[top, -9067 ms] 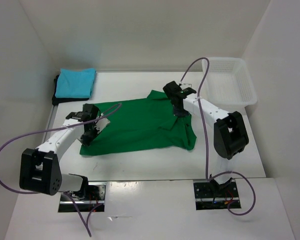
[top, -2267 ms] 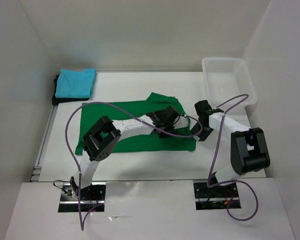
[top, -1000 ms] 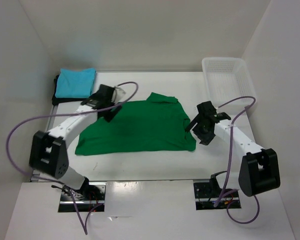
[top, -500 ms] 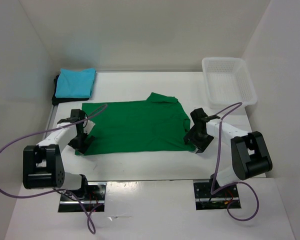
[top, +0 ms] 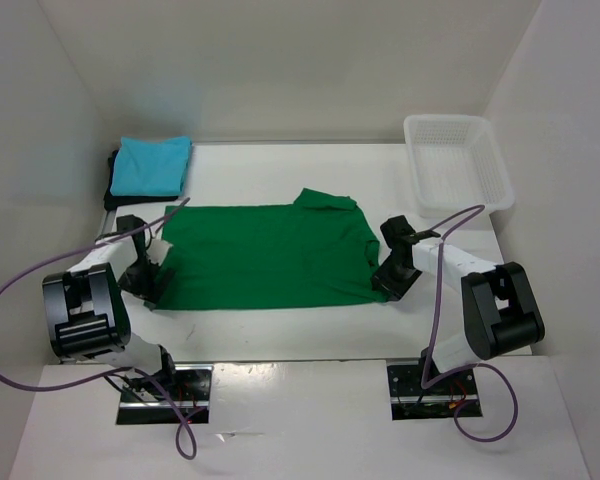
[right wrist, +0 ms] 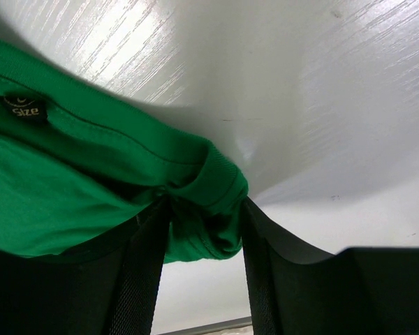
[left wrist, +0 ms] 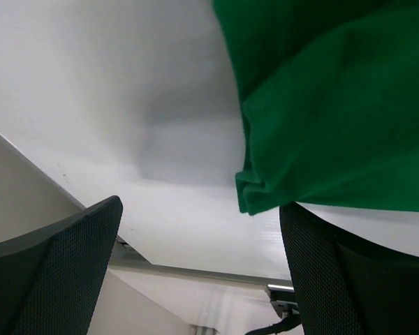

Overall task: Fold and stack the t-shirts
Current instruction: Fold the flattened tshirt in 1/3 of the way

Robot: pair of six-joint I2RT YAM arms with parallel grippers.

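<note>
The right gripper [right wrist: 204, 204] sits partly open at the green shirt's [top: 270, 255] near corner. The left gripper [left wrist: 201, 207], jaws spread wide, straddles the opposite corner, likely readying a fold.

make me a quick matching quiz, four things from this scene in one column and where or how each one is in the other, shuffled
Things:
1. green t-shirt
2. turquoise t-shirt
3. basket
4. left claw

Places or states:
a. far right corner of the table
b. open, at the near left corner of the green t-shirt
c. spread flat in the middle
d. folded, far left corner

Pairs: 1-c, 2-d, 3-a, 4-b
</note>
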